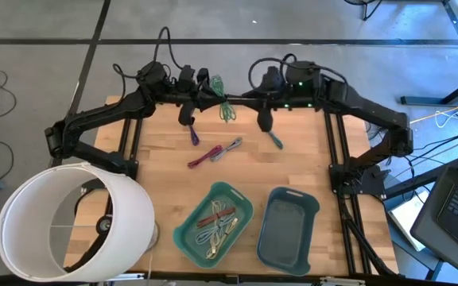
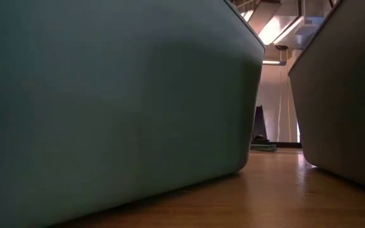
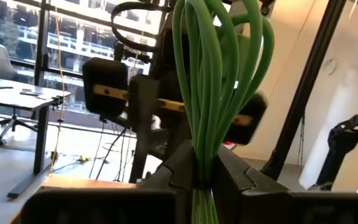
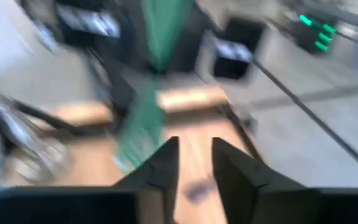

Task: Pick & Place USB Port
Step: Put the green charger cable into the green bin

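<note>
A bundled green cable (image 1: 224, 102) is held in the air over the table's far edge, between the two arms. My left gripper (image 1: 211, 86) (image 3: 204, 180) is shut on it. My right gripper (image 1: 243, 97) (image 4: 195, 163) is just to the right of the bundle, with its fingers a little apart and touching nothing. The green cable (image 4: 146, 106) shows blurred ahead of the right gripper's fingers. A purple cable (image 1: 193, 135), a pink cable, a grey cable (image 1: 214, 152) and a teal cable (image 1: 275, 141) lie flat on the wooden table. My left gripper pinches the green cable bundle between its two fingers, several strands together, at the gathered part (image 3: 201, 163) around its middle. The loops (image 3: 213, 68) reach out past the fingertips. The fingers point level toward the right arm. The bundle is lifted clear of the table.
A teal bin (image 1: 213, 222) (image 2: 106, 95) near the front edge holds several cables. A grey-blue bin (image 1: 289, 226) (image 2: 347, 82) stands to its right. A large white cylinder (image 1: 70, 218) covers the near left corner. The table's frame posts (image 1: 336, 151) run along both sides.
</note>
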